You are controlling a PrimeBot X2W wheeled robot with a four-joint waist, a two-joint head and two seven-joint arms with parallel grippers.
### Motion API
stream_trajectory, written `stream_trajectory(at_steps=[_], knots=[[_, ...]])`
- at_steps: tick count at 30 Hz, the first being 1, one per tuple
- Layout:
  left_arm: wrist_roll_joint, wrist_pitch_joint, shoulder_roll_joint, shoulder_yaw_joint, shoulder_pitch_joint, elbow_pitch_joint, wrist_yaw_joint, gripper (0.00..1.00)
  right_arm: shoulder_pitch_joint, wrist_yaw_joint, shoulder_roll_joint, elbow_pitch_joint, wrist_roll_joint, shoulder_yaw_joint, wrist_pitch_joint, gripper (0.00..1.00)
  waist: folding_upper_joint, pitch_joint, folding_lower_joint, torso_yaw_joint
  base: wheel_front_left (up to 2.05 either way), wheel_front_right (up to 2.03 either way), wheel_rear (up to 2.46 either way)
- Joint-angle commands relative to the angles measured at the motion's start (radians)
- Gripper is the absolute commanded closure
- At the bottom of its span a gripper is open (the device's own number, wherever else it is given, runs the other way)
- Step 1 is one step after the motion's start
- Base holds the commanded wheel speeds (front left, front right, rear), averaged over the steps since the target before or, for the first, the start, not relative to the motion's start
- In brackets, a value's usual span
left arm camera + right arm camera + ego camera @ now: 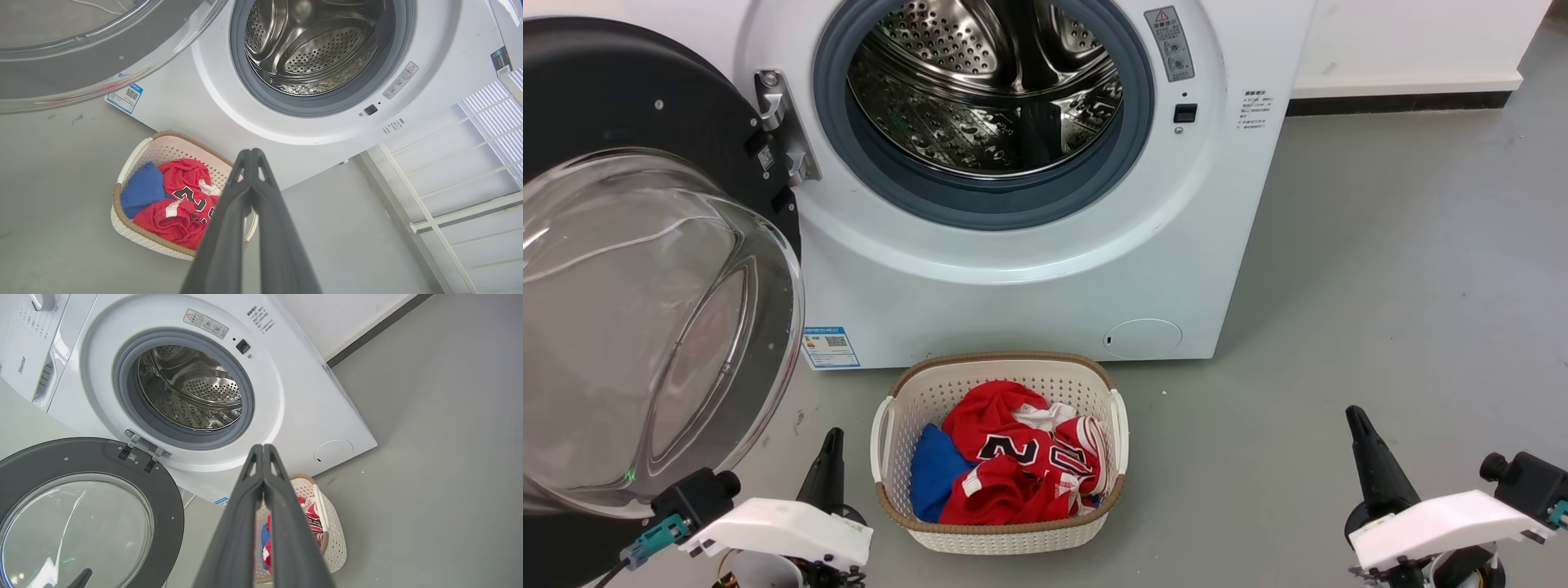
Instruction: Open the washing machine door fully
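The left gripper's (252, 156) two dark fingers are pressed together, holding nothing, near the white basket (1001, 360) of red and blue clothes; the right gripper's (262, 451) fingers likewise meet on nothing, well apart on the basket's other side; the washing machine door (621, 90) hangs swung wide on its hinge at the left of the washing machine (1029, 273), touching neither gripper; the steel drum (980, 90) is exposed.

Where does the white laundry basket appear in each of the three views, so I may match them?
Head view: laundry basket at bottom centre, before the washing machine.
Left wrist view: basket lower left, partly behind the left gripper.
Right wrist view: basket at bottom, partly behind the right gripper.
Shared landmark: the steel drum.
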Motion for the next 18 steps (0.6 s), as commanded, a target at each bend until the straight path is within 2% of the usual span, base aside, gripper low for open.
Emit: stream_trajectory(at_steps=[1, 18], knots=[[-0.031, 0.01, -0.004, 0.018, -0.027, -0.013, -0.011, 1.0, -0.028, 0.0, -0.008, -0.007, 0.042, -0.005, 0.002, 1.0, 0.0, 0.0, 0.0, 0.001, 0.0, 0.0, 0.0], [-0.201, 0.064, -0.035, 0.08, -0.035, -0.016, -0.05, 1.0, -0.046, 0.0, -0.01, 0.011, 0.26, -0.025, 0.029, 1.0, 0.0, 0.0, 0.0, 0.008, 0.0, 0.0, 0.0]])
